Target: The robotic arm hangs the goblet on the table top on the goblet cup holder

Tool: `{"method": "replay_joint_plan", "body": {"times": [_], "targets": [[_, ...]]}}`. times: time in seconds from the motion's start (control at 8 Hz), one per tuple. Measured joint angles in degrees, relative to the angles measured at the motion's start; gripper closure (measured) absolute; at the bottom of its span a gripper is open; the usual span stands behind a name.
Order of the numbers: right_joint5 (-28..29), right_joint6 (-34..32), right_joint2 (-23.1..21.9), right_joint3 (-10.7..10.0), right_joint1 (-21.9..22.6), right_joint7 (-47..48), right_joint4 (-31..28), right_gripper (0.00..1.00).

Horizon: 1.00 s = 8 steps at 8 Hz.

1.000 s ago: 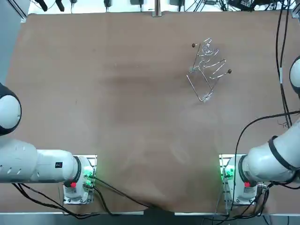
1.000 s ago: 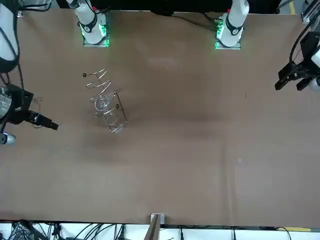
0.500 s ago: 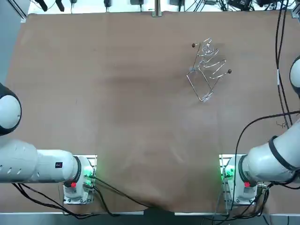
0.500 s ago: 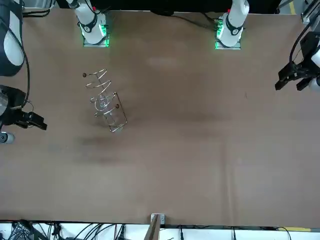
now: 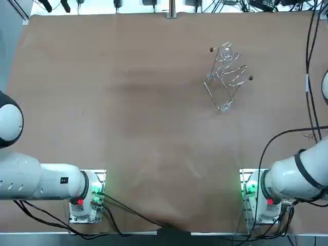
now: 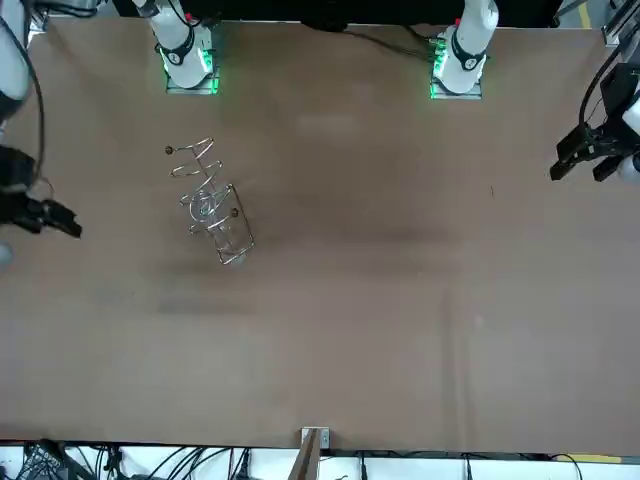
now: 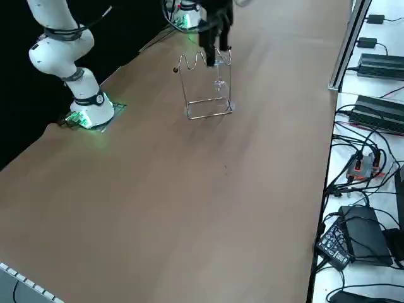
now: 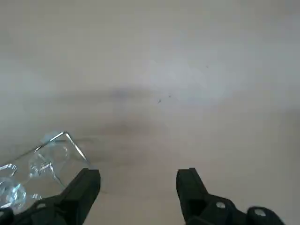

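- Hanging from the top rail of the wire rack [image 5: 225, 77]: the goblet [image 7: 219, 81], off to one side of the pincer [image 8: 139, 180] and clear of it.
- Spread apart and gripping nothing, likely because no hold is needed with the rack carrying the goblet.
- Hovering over bare table [image 6: 400, 300], apart from the rack, probably to avoid knocking it.
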Motion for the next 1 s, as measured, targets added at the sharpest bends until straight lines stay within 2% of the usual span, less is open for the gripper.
{"method": "replay_joint_plan", "body": {"times": [0.38, 1.0], "targets": [[1.3, -2.7, -5.4, 0.0, -1.2, 0.0, -3.4, 0.0], [1.7, -3.1, -7.0, 0.0, -1.8, 1.0, -7.7, 0.0]]}}
